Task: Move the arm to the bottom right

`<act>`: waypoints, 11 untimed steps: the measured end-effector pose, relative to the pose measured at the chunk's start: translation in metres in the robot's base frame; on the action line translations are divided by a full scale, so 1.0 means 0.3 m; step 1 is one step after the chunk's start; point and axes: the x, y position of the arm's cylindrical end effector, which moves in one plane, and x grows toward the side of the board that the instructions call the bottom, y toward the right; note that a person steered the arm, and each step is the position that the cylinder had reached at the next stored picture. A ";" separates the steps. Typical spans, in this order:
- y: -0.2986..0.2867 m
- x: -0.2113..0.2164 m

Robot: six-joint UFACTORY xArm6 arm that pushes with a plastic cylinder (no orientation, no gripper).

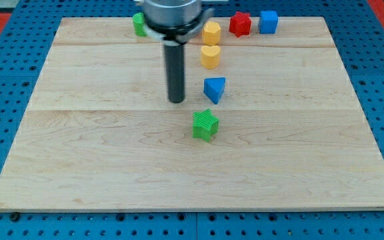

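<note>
- The tip (177, 101) is seen just above the middle of the wooden board (99, 167), at the lower end of a dark upright rod.
- No jaws are carried by the arm; only the straight rod is shown, and nothing is grasped.
- A blue triangular block (215, 89) is found just to the view's right of the tip, apart from it.
- A green star-shaped block (205, 125) lies below and to the right of the tip, near it but not touched.
- Two yellow blocks are stacked in line toward the view's top: the upper yellow block (211, 33) and the lower yellow block (210, 56).
- A red block (240, 24) and a blue cube (268, 21) are placed at the top edge, right of the yellow ones.
- A green block (139, 24) is partly hidden behind the arm's housing at the top.
- The bottom right of the board lies well apart from the tip.
</note>
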 end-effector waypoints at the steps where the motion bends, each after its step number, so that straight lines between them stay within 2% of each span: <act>1: -0.047 0.241; 2: 0.027 0.494; 3: 0.177 0.586; 4: 0.325 0.586; 5: 0.359 0.586; 6: 0.498 0.637; 7: 0.518 0.637; 8: 0.634 0.638; 9: 0.846 0.636; 10: 1.099 0.532; 11: 1.177 0.436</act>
